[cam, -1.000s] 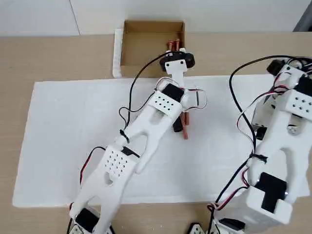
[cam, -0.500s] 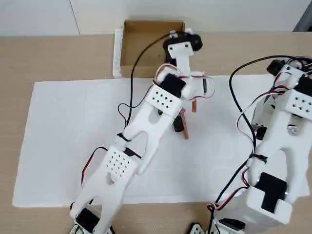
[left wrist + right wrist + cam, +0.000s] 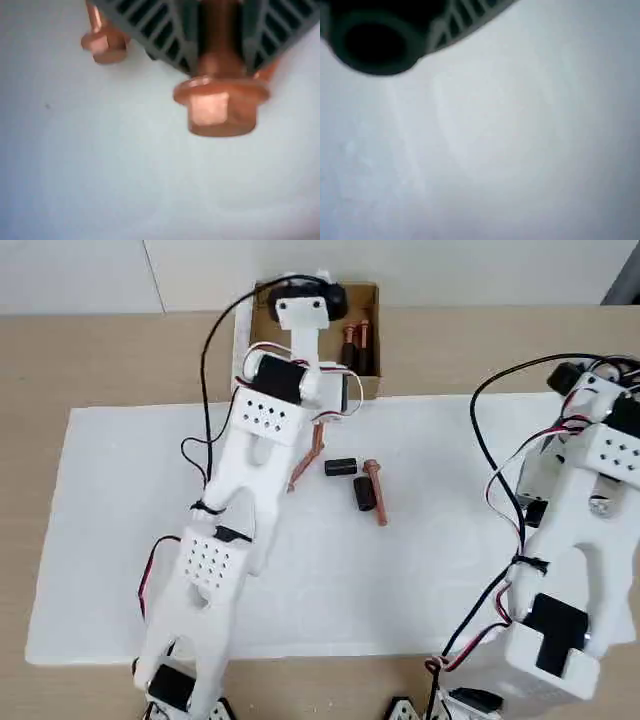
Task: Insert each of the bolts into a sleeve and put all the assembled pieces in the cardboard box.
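**A:** Entry one, the left pincer (image 3: 220, 47)?

**B:** Closed on one bolt (image 3: 220, 106). The shank sits between the ribbed jaws, and the hex head faces the wrist camera. From above it hangs over the sheet (image 3: 120, 500), just short of the near wall of the box (image 3: 262, 338).

**A:** How many bolts outside the box?

**B:** Three. There is the held one, a second bolt (image 3: 298, 476) lying just beside it by the left arm (image 3: 235, 500), and a third bolt (image 3: 377, 495) further right on the sheet.

**A:** Sleeves?

**B:** Two loose black ones. The upper sleeve (image 3: 340, 467) lies close by the third bolt's head, and the lower sleeve (image 3: 364, 494) lies just beside the third bolt.

**A:** And in the box?

**B:** I count two assembled pieces (image 3: 357, 343), side by side against its right wall.

**A:** The right pincer (image 3: 405, 30)?

**B:** I cannot tell its grip. Its wrist camera gives a black tube mouth (image 3: 375, 45) close up over white sheet. From above, the right arm (image 3: 590, 490) covers that spot.

**A:** Do the views differ on the held bolt?

**B:** The wrist camera gives its hex face, while the high view gives the shank.

**A:** Edges and room?

**B:** The sheet's far edge reaches the box. Open sheet lies left of the left arm and also between the two arms. The right arm stands at the sheet's right edge.
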You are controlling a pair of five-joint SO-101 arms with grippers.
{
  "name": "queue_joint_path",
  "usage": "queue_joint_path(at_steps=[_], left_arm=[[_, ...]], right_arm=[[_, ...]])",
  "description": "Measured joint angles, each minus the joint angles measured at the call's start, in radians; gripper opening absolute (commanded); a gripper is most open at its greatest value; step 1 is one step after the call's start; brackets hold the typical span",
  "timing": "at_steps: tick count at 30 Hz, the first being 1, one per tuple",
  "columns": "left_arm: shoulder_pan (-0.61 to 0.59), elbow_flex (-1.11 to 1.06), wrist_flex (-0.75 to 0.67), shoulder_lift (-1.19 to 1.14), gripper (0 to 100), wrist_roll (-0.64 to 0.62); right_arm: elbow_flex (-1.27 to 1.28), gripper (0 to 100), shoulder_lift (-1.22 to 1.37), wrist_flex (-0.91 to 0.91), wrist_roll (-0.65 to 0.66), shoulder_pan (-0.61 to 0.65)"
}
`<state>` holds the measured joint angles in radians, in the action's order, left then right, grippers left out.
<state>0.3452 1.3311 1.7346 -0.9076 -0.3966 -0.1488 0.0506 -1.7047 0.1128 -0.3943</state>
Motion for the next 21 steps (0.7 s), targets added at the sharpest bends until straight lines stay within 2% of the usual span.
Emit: queue_joint_path(at_steps=[5,10,15,21], left_arm=[[0.029,-0.316,0.0,0.295,0,0.044],[0.006,-0.666,0.0,0.543,0,0.061],[-0.046,-0.939,0.0,0.664,0,0.11],[-0.094,-1.135,-0.002,0.733,0,0.115]], right_arm=[[0.0,0.4,0.0,0.0,0.0,0.0],[0.0,0.4,0.0,0.0,0.0,0.0],[0.0,0.4,0.0,0.0,0.0,0.0],[0.0,0.4,0.0,0.0,0.0,0.0]])
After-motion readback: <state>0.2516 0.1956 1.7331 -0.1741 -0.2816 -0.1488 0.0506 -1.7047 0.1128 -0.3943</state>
